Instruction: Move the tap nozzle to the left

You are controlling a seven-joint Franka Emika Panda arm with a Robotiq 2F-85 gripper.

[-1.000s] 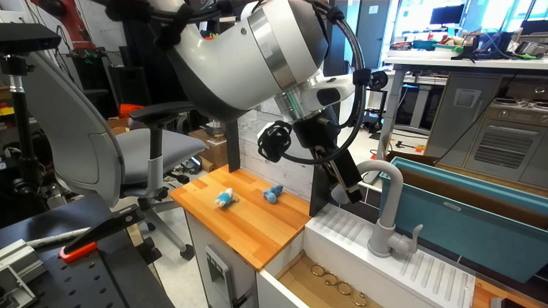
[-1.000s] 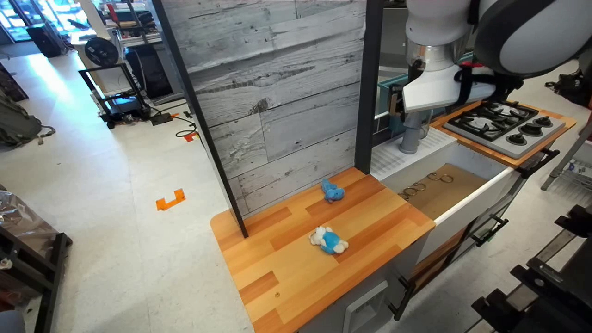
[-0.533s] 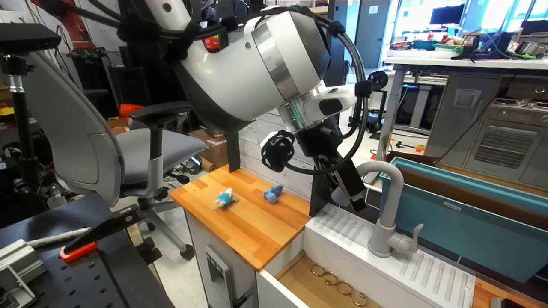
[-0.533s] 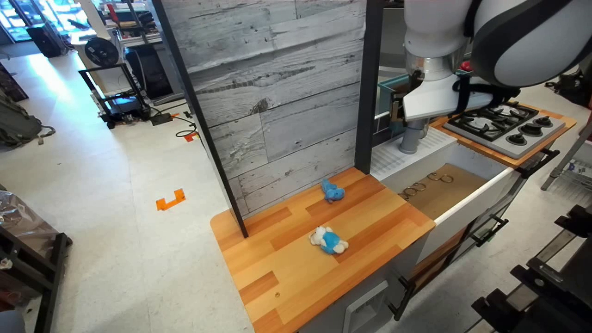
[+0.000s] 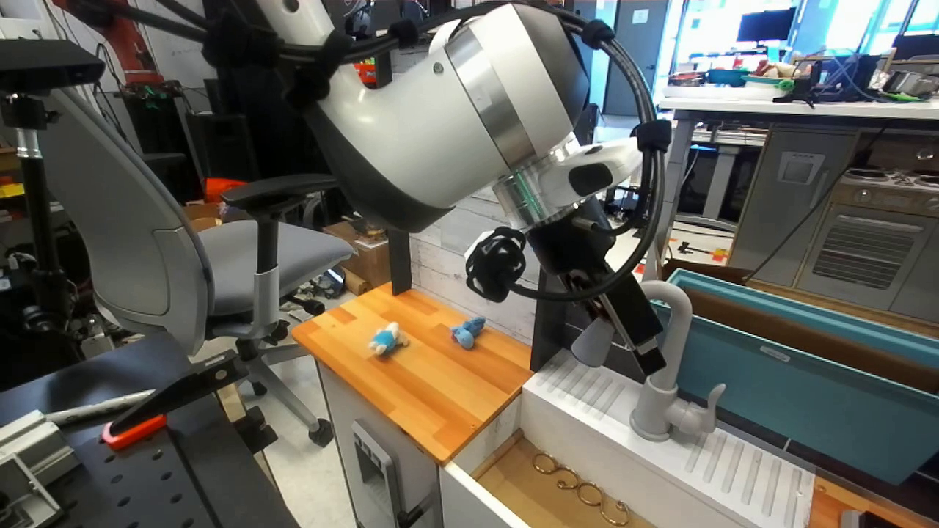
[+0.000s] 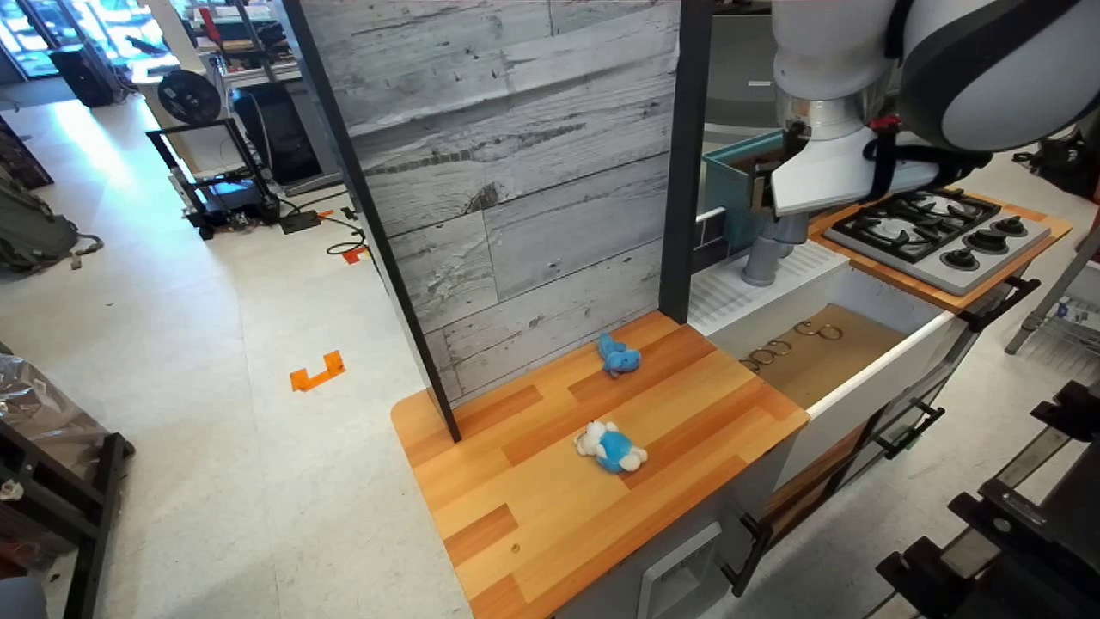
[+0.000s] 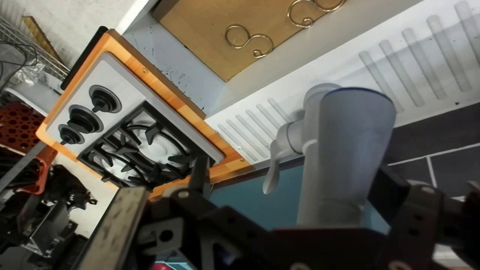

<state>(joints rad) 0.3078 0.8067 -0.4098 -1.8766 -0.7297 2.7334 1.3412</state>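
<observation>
Gripper [image 7: 294, 176] at the nozzle [image 7: 348, 150], beyond the right edge of the worktop [image 5: 433, 381].
Fingers [image 7: 393, 195] stand wide, the nozzle between them; a blue toy [image 6: 619, 356] lies near the back edge.

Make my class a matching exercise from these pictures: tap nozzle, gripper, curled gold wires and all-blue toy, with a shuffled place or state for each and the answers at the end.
Things
1. Tap nozzle
2. Gripper
3. Curled gold wires
4. All-blue toy

Places and states
A. Inside the white basin
B. Lying on the wooden worktop
C. Standing on the white ridged ledge
D. Open, jaws spread apart

Pairs: 1-C; 2-D; 3-A; 4-B
</observation>
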